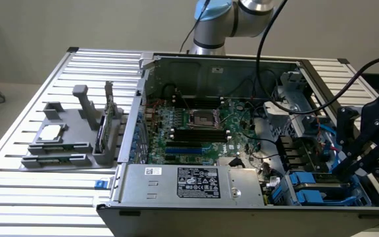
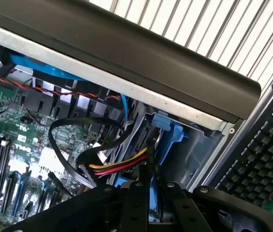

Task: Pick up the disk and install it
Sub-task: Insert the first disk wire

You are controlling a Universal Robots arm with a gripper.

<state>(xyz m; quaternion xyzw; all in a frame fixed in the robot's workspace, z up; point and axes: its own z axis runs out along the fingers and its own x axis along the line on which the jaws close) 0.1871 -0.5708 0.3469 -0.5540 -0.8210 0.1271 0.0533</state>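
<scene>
The largest risk is judged to lie with the computer case (image 1: 216,61). The pincer (image 1: 345,172) is sunk into the drive bay at the case's corner, with the outer wall close beside it. A small sideways drift could therefore jam a finger or the disk against sheet metal.

Next, a cable bundle (image 2: 119,166) of yellow, red and black wires is seen just ahead of the fingertips, with a looped black cable (image 2: 64,140) a little further off. Either could be trapped under the disk or snagged by a finger, and a plug could be pulled loose.

Last, the disk (image 1: 320,186) itself could be cocked in its slot. If it is tilted, the blue rails are likely to bind rather than slide, and a push could make it slip in the grip.

The arm (image 1: 239,12) is seen rising behind the case, well apart from the pincer and across the motherboard (image 1: 196,123) from it. The black wrist is set over the case wall from the outer side and is canted downward into the bay.

The pincer is drawn nearly closed, and 1 blue-edged strip is seen clamped between its 2 fingers (image 2: 134,208). This strip is taken to be the disk's rail. The disk is thus placed directly at the fingertips, low in the bay, near the large grey power-supply box (image 1: 189,182).
</scene>
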